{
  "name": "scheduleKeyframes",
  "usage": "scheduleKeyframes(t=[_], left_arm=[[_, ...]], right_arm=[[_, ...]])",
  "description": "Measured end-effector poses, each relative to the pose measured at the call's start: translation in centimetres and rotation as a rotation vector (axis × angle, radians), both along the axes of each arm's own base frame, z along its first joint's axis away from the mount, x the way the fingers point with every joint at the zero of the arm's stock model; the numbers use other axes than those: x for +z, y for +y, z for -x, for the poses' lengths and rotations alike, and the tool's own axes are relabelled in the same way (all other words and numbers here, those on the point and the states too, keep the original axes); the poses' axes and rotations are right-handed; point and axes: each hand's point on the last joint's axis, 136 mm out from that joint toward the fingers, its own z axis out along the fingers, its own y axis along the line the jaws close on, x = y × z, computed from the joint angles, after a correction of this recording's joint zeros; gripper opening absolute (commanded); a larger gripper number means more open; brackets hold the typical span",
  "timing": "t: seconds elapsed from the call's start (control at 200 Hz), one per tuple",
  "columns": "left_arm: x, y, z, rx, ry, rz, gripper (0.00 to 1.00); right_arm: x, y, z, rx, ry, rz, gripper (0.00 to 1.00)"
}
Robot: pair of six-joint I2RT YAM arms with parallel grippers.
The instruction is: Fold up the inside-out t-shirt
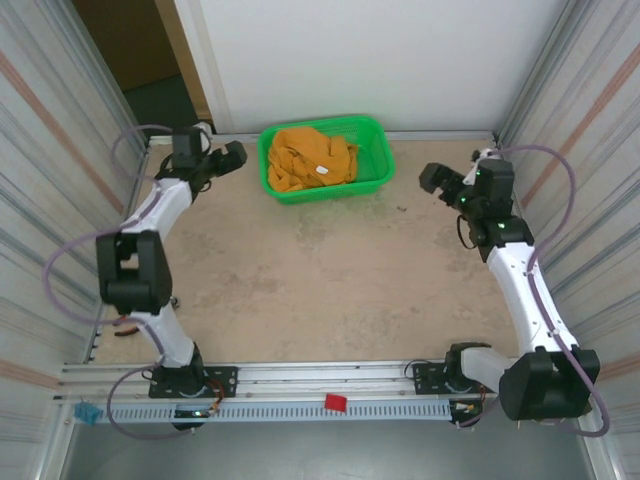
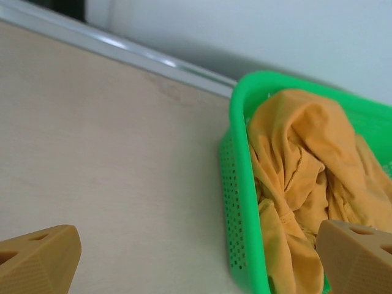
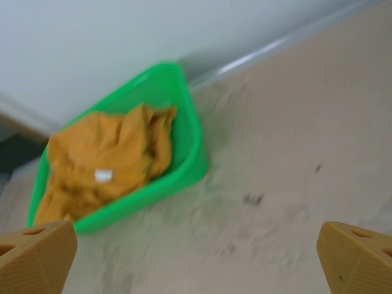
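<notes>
While both sets of jaws are standing wide apart and gripping nothing, the left pincer is hovering in the upper left of the overhead view, just beside the left end of the green basket. The right pincer is hanging at the right, a little apart from the basket's other end. In the left wrist view one fingertip is sitting over the cloth at lower right while the other is sitting over bare surface, so the perforated basket wall is lying between them. A closing move from here is likely catching only air. The inside-out t-shirt is lying bunched in a heap inside the basket at top centre, its small white tag facing up. With folds stacking on folds, a deep grab is probably catching several layers at once and pulling the garment out as a lump, not by an edge. Both arms reaching into one narrow basket are also risking a collision, and a sleeve may be snagging on the rim. The right wrist view is blurring, so fine detail there is staying uncertain.
</notes>
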Motion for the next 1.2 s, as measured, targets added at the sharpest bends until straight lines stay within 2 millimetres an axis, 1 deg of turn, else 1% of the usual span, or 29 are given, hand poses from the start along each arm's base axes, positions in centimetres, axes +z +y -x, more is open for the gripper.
scheduleKeyframes(t=[0.035, 0.095, 0.185, 0.306, 0.416, 0.501, 0.561, 0.631, 0.706, 0.746, 0.847, 0.922, 0.982, 1.047, 1.097, 1.142, 1.197], left_arm=[[-1.1, -0.9, -0.7, -0.016, 0.028, 0.009, 0.99], [-2.7, -2.5, -1.8, -0.042, 0.065, 0.016, 0.99], [-5.0, -4.6, -3.1, -0.069, 0.112, 0.026, 0.99], [-6.8, -7.4, -5.1, -0.1, 0.135, 0.046, 0.99], [-7.5, -10.2, -6.9, -0.14, 0.124, 0.065, 0.99], [-7.2, -12.9, -8.3, -0.177, 0.094, 0.077, 0.99], [-6.9, -15.1, -9.0, -0.211, 0.073, 0.086, 0.99], [-6.5, -18.3, -9.7, -0.266, 0.04, 0.102, 0.99], [-6.2, -21.9, -9.8, -0.327, 0.007, 0.117, 0.99], [-6.2, -24.2, -9.5, -0.362, -0.006, 0.131, 0.99], [-6.0, -29.1, -8.5, -0.431, -0.041, 0.173, 0.99], [-6.1, -32.2, -7.5, -0.469, -0.061, 0.203, 0.99], [-6.2, -34.2, -6.7, -0.493, -0.07, 0.221, 0.99], [-6.2, -35.8, -5.9, -0.51, -0.07, 0.236, 0.99], [-6.1, -36.3, -5.6, -0.515, -0.07, 0.243, 0.99], [-5.7, -36.3, -5.5, -0.514, -0.076, 0.247, 0.99], [-5.6, -35.4, -5.3, -0.499, -0.064, 0.243, 0.99]], right_arm=[[-0.3, 0.9, 0.6, 0.03, 0.023, -0.004, 0.99], [-0.7, 1.4, 1.6, 0.05, 0.051, -0.005, 0.99], [-0.3, 1.2, 3.0, 0.048, 0.063, -0.004, 0.99], [0.7, 0.7, 4.1, 0.033, 0.064, -0.001, 0.99], [1.6, -0.5, 4.2, -0.005, 0.057, -0.003, 0.99], [1.5, -1.7, 4.2, -0.042, 0.072, -0.007, 0.99], [1.1, -2.4, 4.3, -0.066, 0.09, -0.011, 0.99], [0.7, -3.0, 4.4, -0.092, 0.108, -0.022, 0.99], [0.3, -3.6, 4.4, -0.11, 0.124, -0.032, 0.99], [0.2, -3.8, 4.4, -0.118, 0.132, -0.038, 0.99], [-0.5, -4.3, 4.3, -0.136, 0.16, -0.064, 0.99], [-1.0, -4.5, 4.0, -0.139, 0.187, -0.08, 0.99], [-1.3, -4.4, 3.5, -0.137, 0.207, -0.096, 0.99], [-1.5, -4.1, 2.7, -0.13, 0.225, -0.119, 1.0], [-1.6, -3.9, 1.9, -0.124, 0.238, -0.138, 0.98], [-1.7, -3.7, 1.0, -0.118, 0.252, -0.156, 0.96], [-2.0, -3.4, -0.4, -0.107, 0.267, -0.173, 0.95]])
